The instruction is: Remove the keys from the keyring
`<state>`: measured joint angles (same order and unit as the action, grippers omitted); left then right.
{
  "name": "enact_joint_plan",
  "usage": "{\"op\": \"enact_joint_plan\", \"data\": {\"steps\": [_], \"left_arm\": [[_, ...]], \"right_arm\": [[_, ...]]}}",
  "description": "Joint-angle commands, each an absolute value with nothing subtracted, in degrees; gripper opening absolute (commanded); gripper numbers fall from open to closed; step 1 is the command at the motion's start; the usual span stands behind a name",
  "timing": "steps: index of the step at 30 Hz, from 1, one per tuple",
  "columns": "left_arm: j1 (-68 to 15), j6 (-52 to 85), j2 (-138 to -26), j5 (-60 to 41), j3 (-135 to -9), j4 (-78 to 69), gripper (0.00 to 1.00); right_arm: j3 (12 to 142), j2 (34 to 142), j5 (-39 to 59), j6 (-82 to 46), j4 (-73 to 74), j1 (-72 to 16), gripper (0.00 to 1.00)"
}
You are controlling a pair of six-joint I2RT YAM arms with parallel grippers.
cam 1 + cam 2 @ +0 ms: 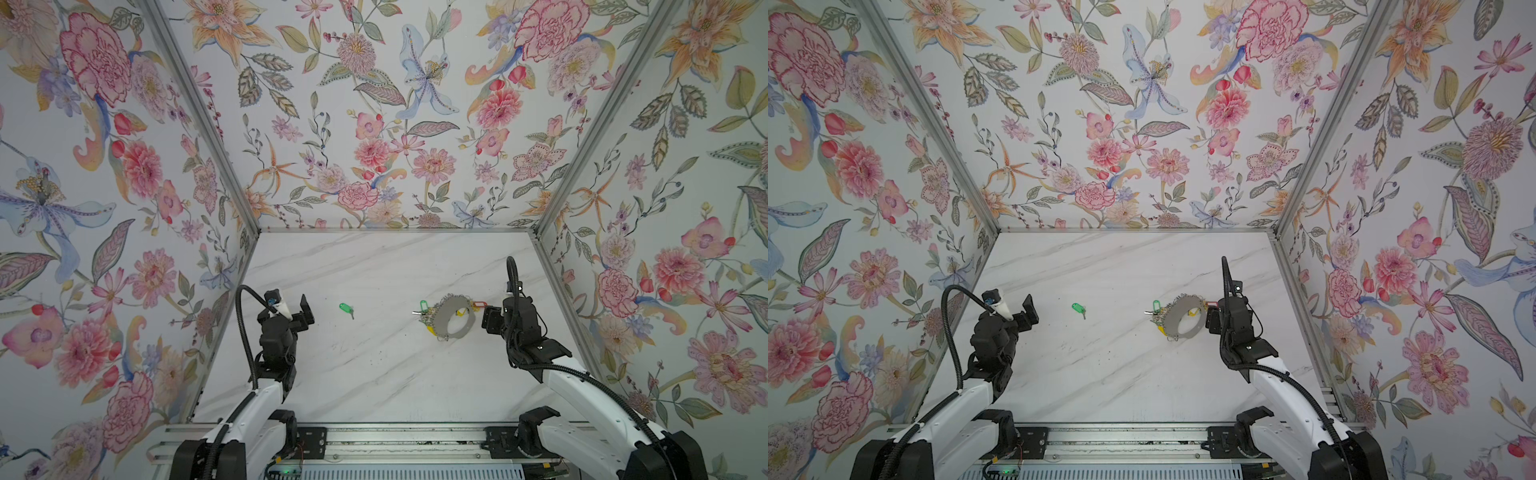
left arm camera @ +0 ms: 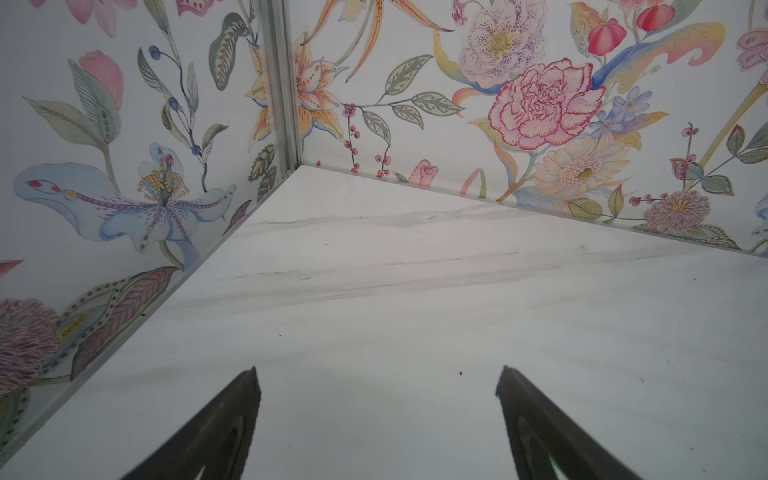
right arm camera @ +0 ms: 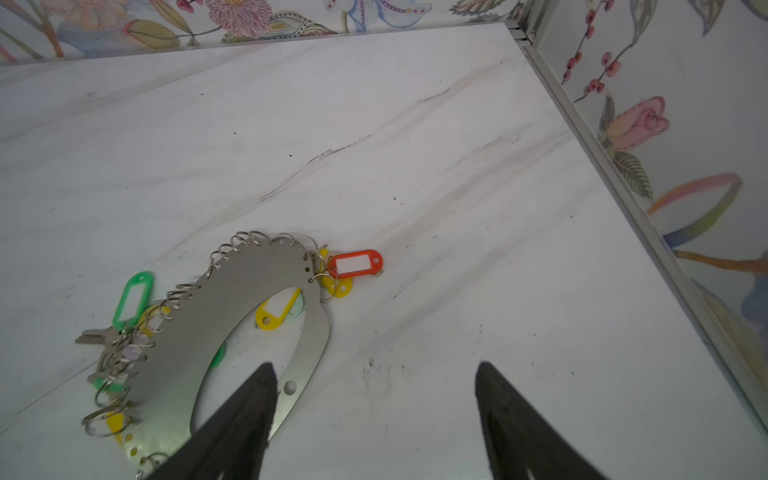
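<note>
1. Nearest is the metal rail [image 1: 374, 440] along the bench's near edge, where the left arm [image 1: 266, 399] and right arm [image 1: 582, 386] are mounted.
2. Left tool [image 1: 308, 313] hangs above the bench [image 1: 374, 374] close to its left edge, jaws wide apart. Seen from the left wrist, this tool [image 2: 378, 374] has only bare marble between its jaws.
3. Right tool [image 1: 487, 319] hangs above the bench near the right edge, jaws likewise wide apart and gripping nothing. From the right wrist, the tool [image 3: 376, 365] has one finger [image 3: 249, 415] overlapping the keyring's near rim. They do not touch.
4. Just beside the right tool, the keyring [image 1: 444, 319] rests in the bench's right half, roughly midway between the near and far edges. Up close, the keyring [image 3: 249, 274] is a flat grey hoop lying atop several tags, with small wire rings [image 3: 245, 239] around its rim.
5. Keys [image 3: 93, 336] hang at the hoop's side nearer the bench middle, next to a green tag [image 3: 133, 299]. A yellow tag [image 3: 276, 313] shows through the central hole. A red-orange tag [image 3: 356, 263] lies at the rim on the side toward the right edge.
6. One green-tagged key [image 1: 345, 308] lies alone near the bench middle, well apart from the keyring, between the two tools.
7. Beyond, marble runs to the far edge, under floral walls [image 1: 374, 124].
</note>
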<state>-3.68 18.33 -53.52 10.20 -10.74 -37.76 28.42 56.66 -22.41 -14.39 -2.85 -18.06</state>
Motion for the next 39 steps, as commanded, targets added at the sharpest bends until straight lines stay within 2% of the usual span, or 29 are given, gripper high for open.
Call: {"op": "enact_joint_plan", "data": {"steps": [1, 3, 10, 15, 19, 21, 25, 27, 28, 39], "left_arm": [[-3.16, 13.37, -54.13, 19.91, -6.67, -48.92, 0.99], [-3.16, 11.78, -57.16, 20.64, -5.13, -53.69, 0.99], [-3.16, 6.47, -70.92, 16.74, -0.65, -78.78, 0.99], [-3.16, 2.89, -78.78, 11.78, -2.81, -85.26, 0.99], [-3.17, 2.21, -88.76, 10.94, -3.08, -95.31, 0.99], [-3.22, 1.12, -93.04, 8.94, -2.17, -101.48, 0.99], [-3.06, 1.12, -91.31, 8.27, -4.65, -94.16, 0.99], [-3.07, 0.90, -90.59, 7.31, -5.71, -91.05, 0.99], [-3.08, 0.75, -90.71, 7.20, -6.22, -90.28, 0.99], [-3.08, 0.68, -90.00, 7.44, -12.22, -79.44, 0.99]], "right_arm": [[25.24, 58.64, -30.85, -11.20, 9.78, -15.45, 0.89], [23.39, 60.47, -29.55, -8.26, 16.01, -12.94, 0.93], [19.37, 69.24, -24.09, -1.75, 34.32, -6.82, 0.94], [17.14, 77.38, -22.66, 1.88, 50.59, -6.20, 0.94], [17.19, 80.23, -19.65, 1.48, 54.79, -6.14, 0.95], [14.90, 83.69, -16.95, 2.26, 62.90, -5.89, 0.96], [13.49, 89.85, -13.06, 4.60, 72.21, -6.10, 0.96], [14.45, 88.19, -12.46, 3.29, 67.05, -5.51, 0.96], [14.89, 88.67, -12.31, 3.17, 67.43, -5.24, 1.00], [16.62, 88.63, -7.04, 1.78, 63.67, -2.64, 0.99]]}}
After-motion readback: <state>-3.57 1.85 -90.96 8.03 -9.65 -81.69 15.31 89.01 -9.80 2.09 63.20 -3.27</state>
